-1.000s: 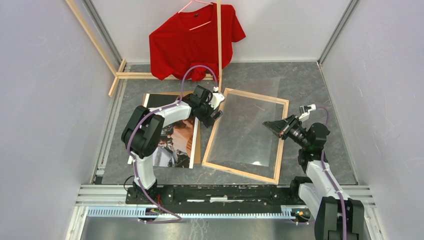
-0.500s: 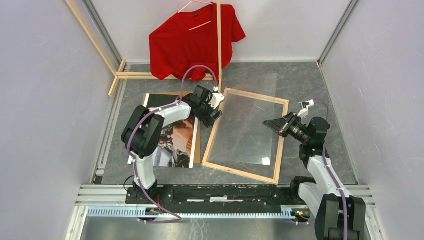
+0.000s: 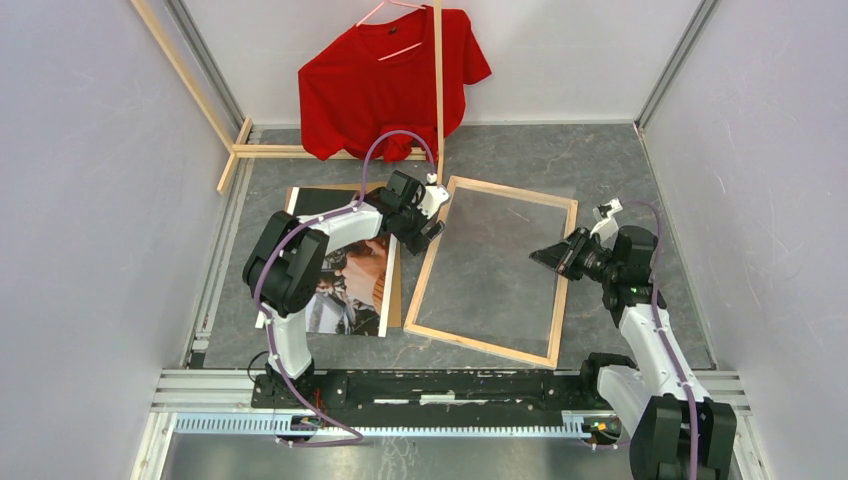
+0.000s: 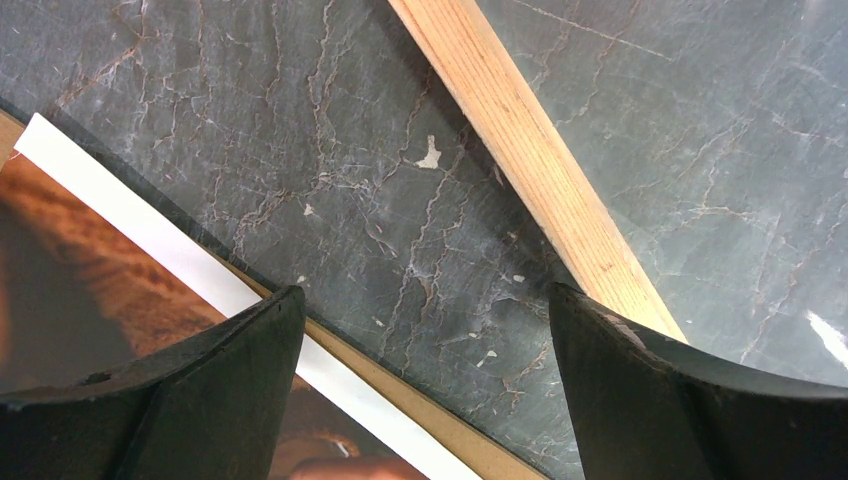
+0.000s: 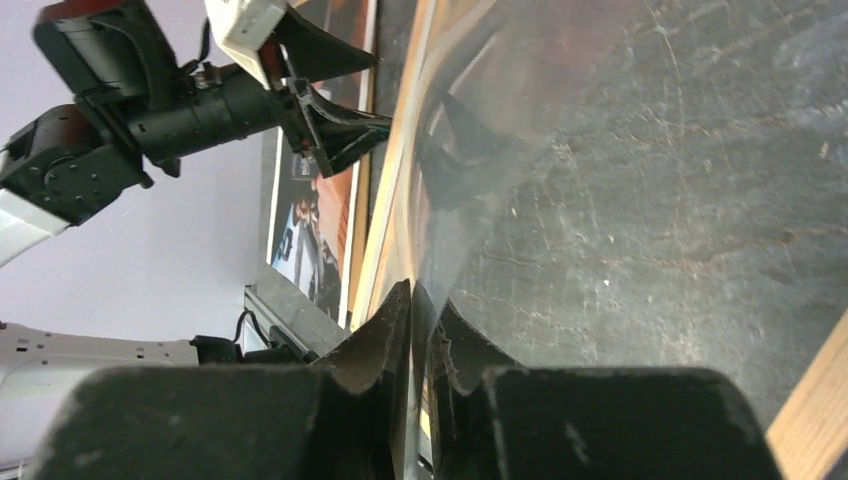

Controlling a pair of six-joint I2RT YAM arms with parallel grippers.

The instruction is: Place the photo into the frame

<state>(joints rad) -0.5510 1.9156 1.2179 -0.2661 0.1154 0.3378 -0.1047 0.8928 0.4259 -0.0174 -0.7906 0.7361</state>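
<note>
left gripper [image 4: 425, 300] wide apart above table [image 4: 300, 150] | right gripper [image 5: 420, 295] slit-narrow at clear sheet [image 5: 600, 200], grip unclear

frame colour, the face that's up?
Pale bare wood; the frame shows best in the top external view.

A robotics lab test cell. A dark marbled table top [image 3: 610, 160] is boxed in on three sides by plain pale walls [image 3: 90, 200]. Aluminium rails [image 3: 440, 425] along its near edge carry two robot arms [image 3: 285, 270]. At its far edge a red T-shirt [image 3: 385, 85] hangs on a bare wooden rack [image 3: 438, 90].
</note>
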